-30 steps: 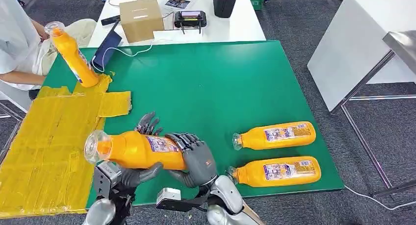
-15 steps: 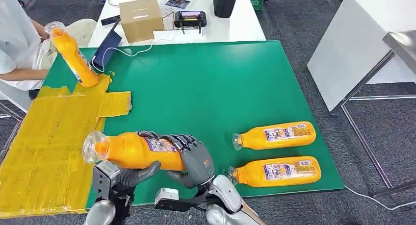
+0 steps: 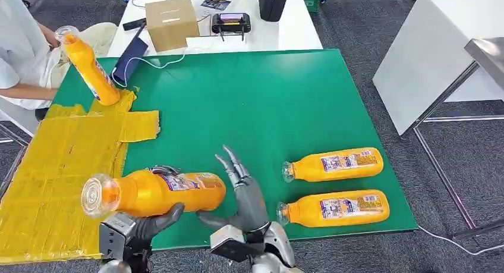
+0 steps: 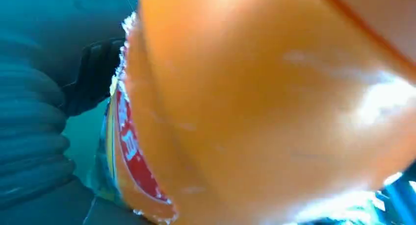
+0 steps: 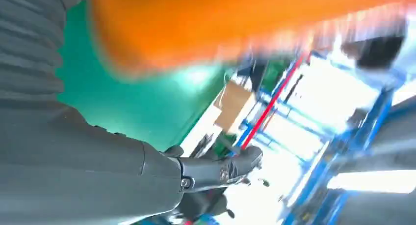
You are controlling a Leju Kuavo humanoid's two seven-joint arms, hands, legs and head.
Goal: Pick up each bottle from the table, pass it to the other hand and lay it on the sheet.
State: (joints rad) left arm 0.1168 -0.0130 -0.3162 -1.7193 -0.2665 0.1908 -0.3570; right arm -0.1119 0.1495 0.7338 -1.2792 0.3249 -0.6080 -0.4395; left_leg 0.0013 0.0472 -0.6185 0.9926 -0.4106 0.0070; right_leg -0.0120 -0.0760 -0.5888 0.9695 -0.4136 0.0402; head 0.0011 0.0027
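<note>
Four orange bottles show. One bottle [image 3: 151, 193] lies sideways in the left hand [image 3: 142, 224], whose fingers [image 3: 161, 216] wrap its underside; it hangs above the green counter [image 3: 249, 100], its cap end toward the yellow sheet [image 3: 53, 178]. The right hand [image 3: 245, 193] stands just beside the bottle's base, apart from it, fingers [image 3: 229, 160] spread and holding nothing. Two more bottles [image 3: 333, 164] [image 3: 333, 208] lie side by side on the counter near the right edge. A fourth bottle [image 3: 89, 65] stands at the sheet's far corner, beside a seated person.
</note>
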